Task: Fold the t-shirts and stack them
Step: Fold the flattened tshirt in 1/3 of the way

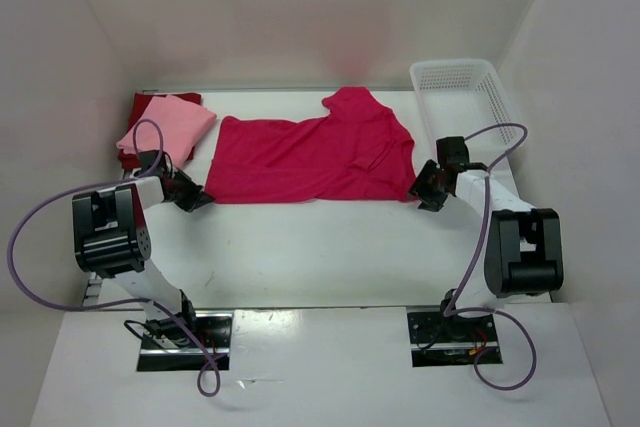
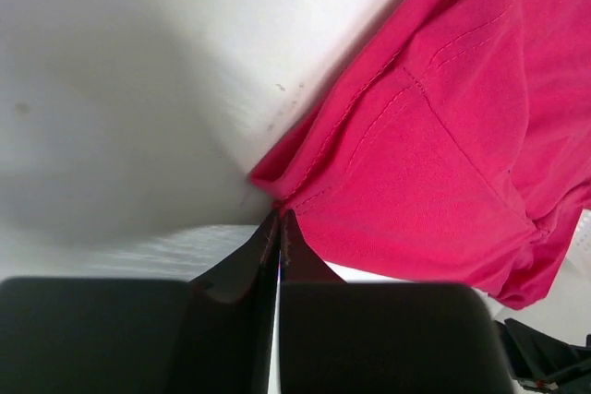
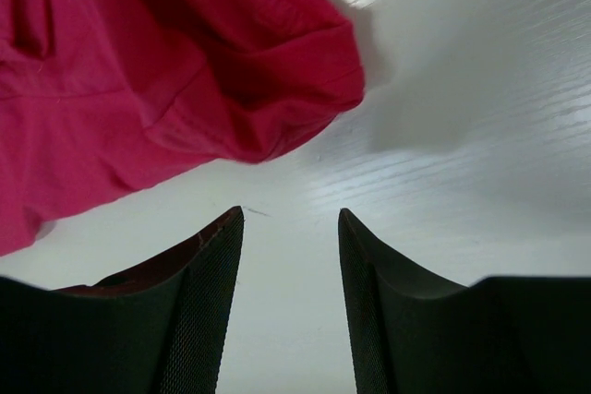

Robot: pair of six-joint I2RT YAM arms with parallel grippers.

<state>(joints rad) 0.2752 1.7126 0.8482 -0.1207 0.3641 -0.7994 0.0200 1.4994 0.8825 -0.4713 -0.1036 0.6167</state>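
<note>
The top external view looks down from above and behind the arm bases (image 1: 185, 332), far enough back to take in the whole table (image 1: 300, 257) with the crimson t-shirt (image 1: 310, 157) spread across its middle. The left wrist view sits low and close at that shirt's near left corner, looking past the left gripper (image 2: 279, 228) across the hem, while the right wrist view sits as close at the shirt's near right corner, looking over the right gripper (image 3: 289, 228) at a folded edge. All three share the shirt and the table beside it.
</note>
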